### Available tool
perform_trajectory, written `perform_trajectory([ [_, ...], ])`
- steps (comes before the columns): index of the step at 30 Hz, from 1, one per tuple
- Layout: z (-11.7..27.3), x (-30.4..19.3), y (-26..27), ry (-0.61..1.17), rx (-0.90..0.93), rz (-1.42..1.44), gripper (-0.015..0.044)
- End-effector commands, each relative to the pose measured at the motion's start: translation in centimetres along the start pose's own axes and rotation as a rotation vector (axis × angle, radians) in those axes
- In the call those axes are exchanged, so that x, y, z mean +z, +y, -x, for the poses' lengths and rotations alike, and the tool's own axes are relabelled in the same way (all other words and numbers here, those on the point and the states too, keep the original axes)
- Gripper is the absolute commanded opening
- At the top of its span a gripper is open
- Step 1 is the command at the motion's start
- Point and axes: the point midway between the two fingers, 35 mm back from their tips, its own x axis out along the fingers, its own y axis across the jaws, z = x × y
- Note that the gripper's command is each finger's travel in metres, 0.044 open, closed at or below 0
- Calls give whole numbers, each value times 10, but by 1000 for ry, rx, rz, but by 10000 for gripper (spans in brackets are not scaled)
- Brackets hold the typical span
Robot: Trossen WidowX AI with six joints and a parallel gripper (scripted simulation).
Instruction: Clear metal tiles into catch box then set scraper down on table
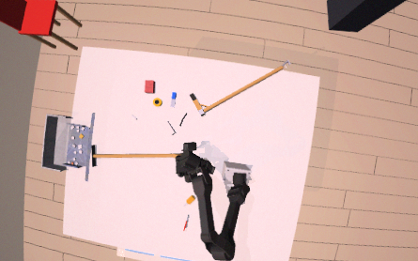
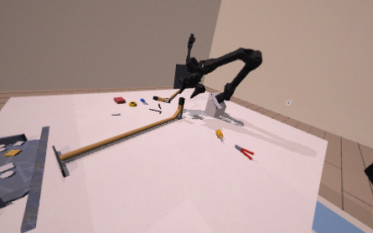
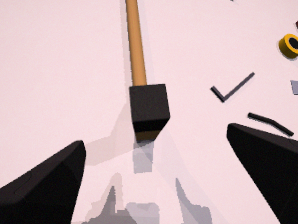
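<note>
1. Top view: gripper (image 1: pixel 190 146) (image 2: pixel 183 90) (image 3: pixel 158 139) over the near end of the long scraper (image 1: pixel 136 156) (image 2: pixel 117 139) (image 3: pixel 137 45); its blade points to 9 o'clock, just beside the bench plate (image 1: pixel 84 146) (image 2: pixel 18 184). Tiles (image 1: pixel 81 136) (image 2: pixel 13 153) remain on the plate.
2. Exterior view: scraper on the table, black-capped grip (image 2: pixel 181 101) (image 3: pixel 149 102) rising toward 12 o'clock.
3. Wrist view: fingers spread, nothing between; grip ahead, toward 12. Step judged: pre-grasp (sweeping not begun). Next: align, lower, close on the grip.
</note>
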Motion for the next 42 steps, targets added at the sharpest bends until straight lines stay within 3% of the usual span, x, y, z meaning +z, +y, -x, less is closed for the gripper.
perform_trajectory([
  [1, -5, -4, 1, 5, 4, -9, 440],
  [42, -72, -3, 1, 5, 4, -8, 440],
])
